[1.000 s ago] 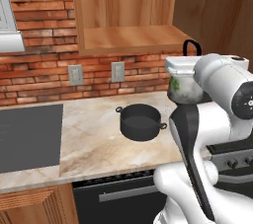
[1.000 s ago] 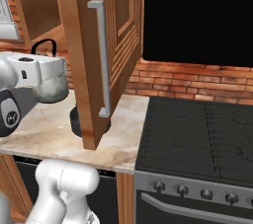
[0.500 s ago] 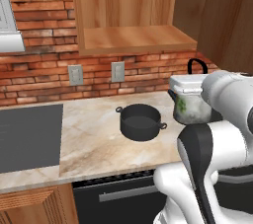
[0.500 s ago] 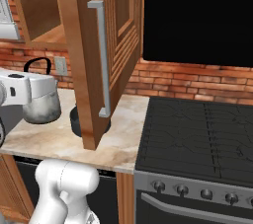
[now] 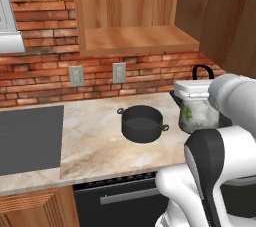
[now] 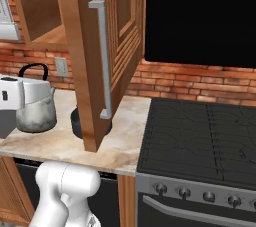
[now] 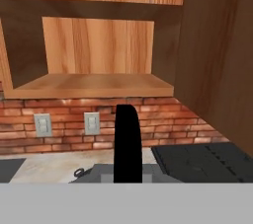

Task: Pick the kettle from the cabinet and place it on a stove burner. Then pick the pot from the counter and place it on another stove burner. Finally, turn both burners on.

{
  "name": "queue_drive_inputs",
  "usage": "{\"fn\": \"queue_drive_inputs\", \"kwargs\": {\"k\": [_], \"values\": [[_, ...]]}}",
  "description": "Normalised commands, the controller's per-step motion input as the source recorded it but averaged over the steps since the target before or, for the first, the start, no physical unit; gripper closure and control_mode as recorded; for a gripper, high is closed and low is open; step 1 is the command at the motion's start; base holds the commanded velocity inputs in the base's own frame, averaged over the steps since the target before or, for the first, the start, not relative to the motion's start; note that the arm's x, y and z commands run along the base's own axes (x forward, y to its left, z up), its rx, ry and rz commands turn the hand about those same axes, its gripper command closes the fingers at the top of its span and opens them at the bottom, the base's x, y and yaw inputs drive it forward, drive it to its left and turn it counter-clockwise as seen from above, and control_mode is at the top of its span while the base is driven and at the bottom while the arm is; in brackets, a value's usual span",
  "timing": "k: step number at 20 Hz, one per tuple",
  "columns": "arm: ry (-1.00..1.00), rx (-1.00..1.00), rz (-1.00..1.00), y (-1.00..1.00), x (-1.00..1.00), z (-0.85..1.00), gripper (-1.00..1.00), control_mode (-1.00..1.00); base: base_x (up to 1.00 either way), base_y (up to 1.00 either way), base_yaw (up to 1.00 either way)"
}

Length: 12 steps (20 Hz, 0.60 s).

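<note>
- The small whitish kettle (image 5: pixel 198 112) with green leaf pattern hangs from the clenched gripper (image 7: pixel 127 176), which grasps its thin black handle (image 7: pixel 127 141).
- The wide dark grey pot (image 5: pixel 142 123) sits at 9 o'clock of the kettle, on the beige marble counter (image 5: pixel 95 141).

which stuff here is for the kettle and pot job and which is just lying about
For the job:
kettle, held by the shut pincer
pot
cabinet
counter
stove

Lying about:
wall outlets
dark flat panel
oven handle
</note>
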Motion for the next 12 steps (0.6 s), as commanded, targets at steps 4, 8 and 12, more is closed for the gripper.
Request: {"fn": "queue_drive_inputs", "kwargs": {"k": [4, 8, 12], "values": [[0.0, 0.0, 0.0, 0.0, 0.0, 0.0, 1.0, -1.0, 0.0, 0.0, 0.0], [0.0, 0.0, 0.0, 0.0, -0.01, 0.0, 1.0, 1.0, -0.04, 0.0, 0.0], [0.0, 0.0, 0.0, 0.0, 0.0, 0.0, 1.0, 1.0, -0.52, 0.0, -0.01]]}}
